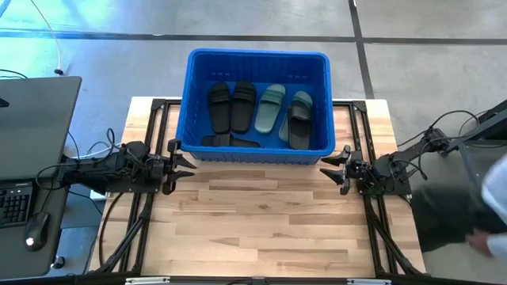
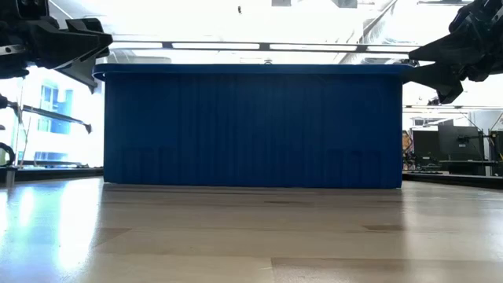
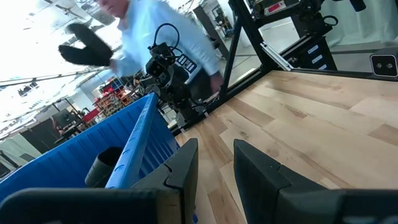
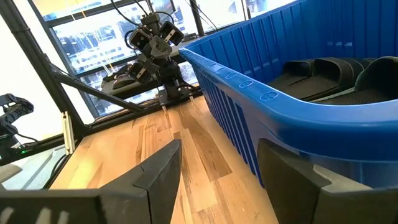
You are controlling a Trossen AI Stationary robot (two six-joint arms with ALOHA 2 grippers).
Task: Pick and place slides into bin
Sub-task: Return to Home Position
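Wooden table top (image 2: pixel 251 244) fills the low view's foreground, bare up to the bin (image 2: pixel 251 130). The bin stands flat on the table at the far side, centred between the two arms. Blue, ribbed walls, rolled rim.

Bin contents, read from the high view:
- Two black slides (image 1: pixel 222 108) lie side by side, soles down, toward the left arm's side.
- One sage green slide (image 1: pixel 271 108) lies just beside them.
- A second sage green slide (image 1: pixel 303 100) lies toward the right arm's side, with a black slide (image 1: pixel 299 129) over most of it.
- More black rubber (image 1: pixel 230 141) lies along the near wall. Cannot tell whether that is one slide or two.

Left gripper (image 1: pixel 187 159): just off the bin's near left corner, above the table, pointing toward the table's middle. Its fingers (image 3: pixel 183 171) stand apart with a moderate gap and nothing between them.

Right gripper (image 1: pixel 333 168): just off the bin's near right corner, pointing back toward the left one. Its fingers (image 4: pixel 158 171) are about half open and hold nothing.

The low view puts both grippers at about rim height, one at each end of the bin.

Surroundings: a dark desk (image 1: pixel 40 119) with a keyboard (image 1: pixel 12 202) and a mouse (image 1: pixel 36 229) sits beyond the table's left edge. A person (image 1: pixel 475 214) is beyond the right edge, blurred.
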